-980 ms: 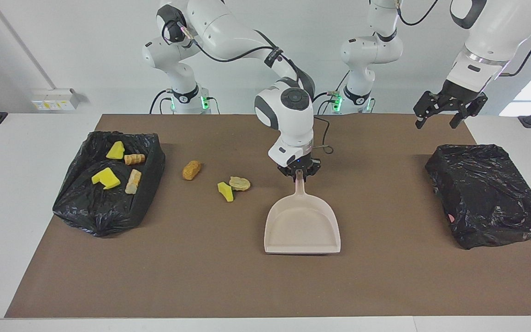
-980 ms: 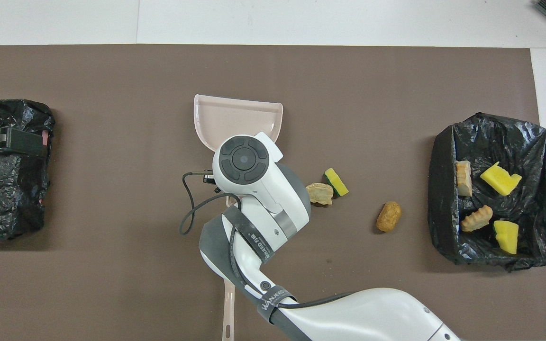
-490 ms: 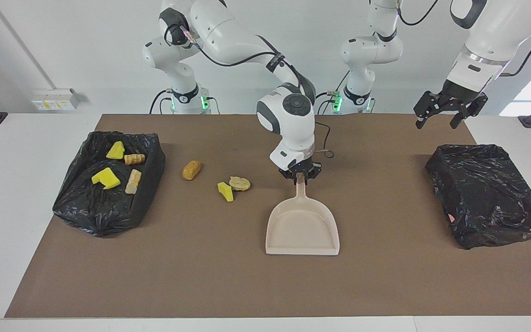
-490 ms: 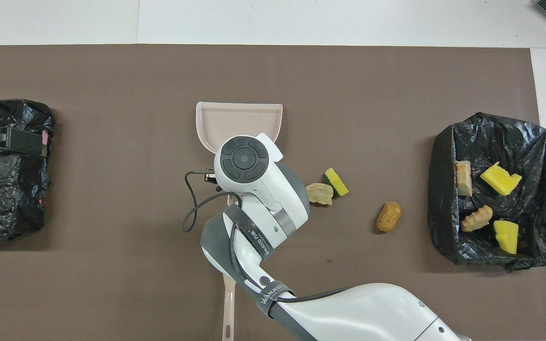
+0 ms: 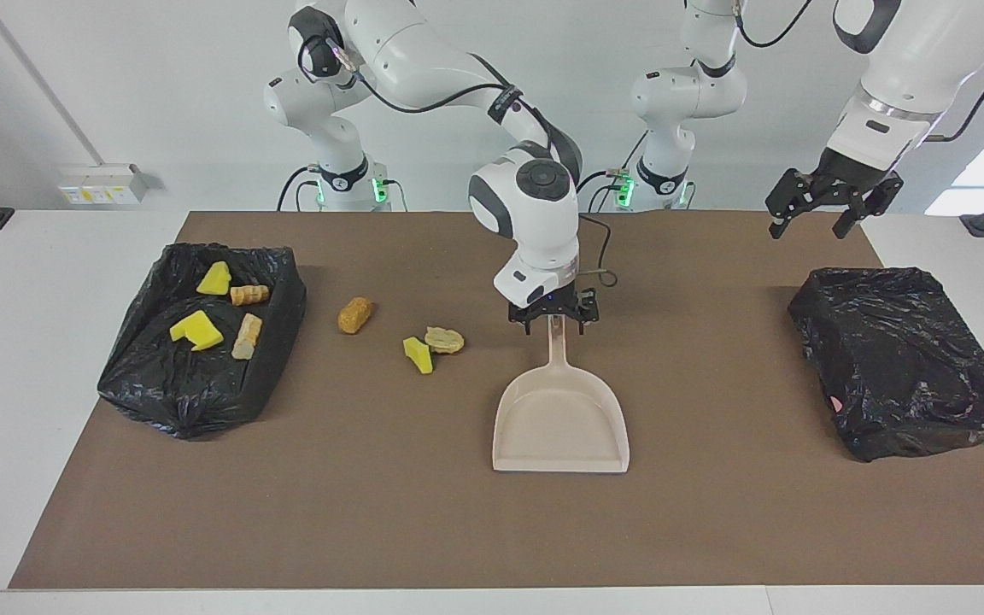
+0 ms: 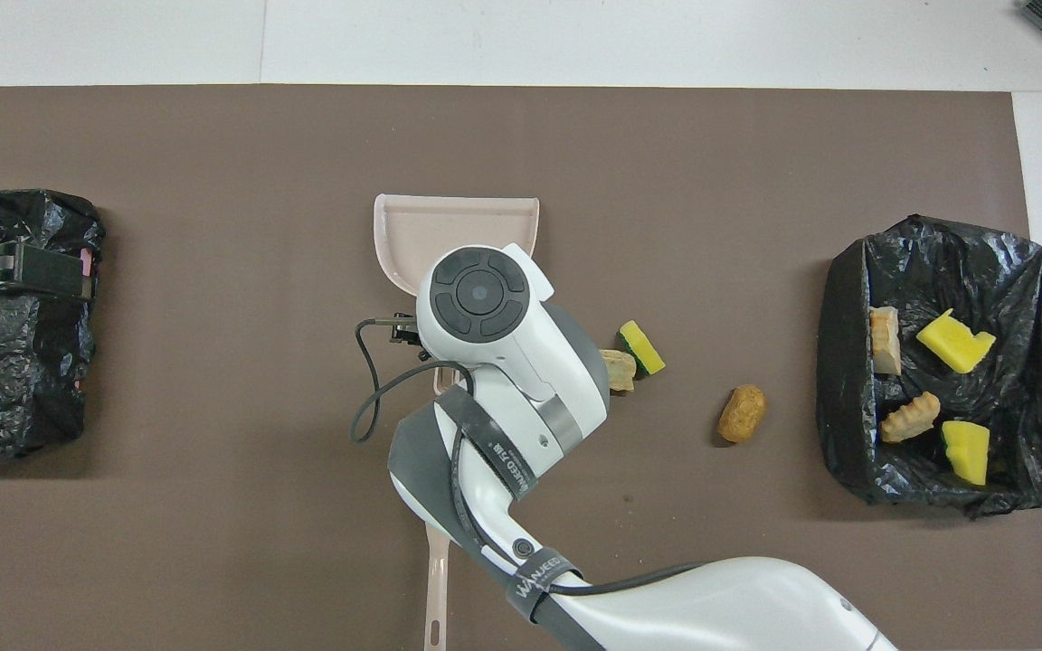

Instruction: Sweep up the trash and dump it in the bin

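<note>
The beige dustpan lies flat at the middle of the mat, handle toward the robots. My right gripper is open, its fingers spread on either side of the handle's upper part, holding nothing. Three scraps of trash lie on the mat: an orange-brown lump, a yellow sponge chunk and a tan lump. Several more lie in the black-lined bin at the right arm's end. My left gripper waits raised and open near the second black bag.
A closed-looking black bag sits at the left arm's end of the mat. A pale beige handle shows from under the right arm near the robots' edge. The right wrist hides the gripper in the overhead view.
The right gripper has opened and let go of the dustpan handle, lifting slightly. The dustpan has settled flat. The left arm has not moved.
</note>
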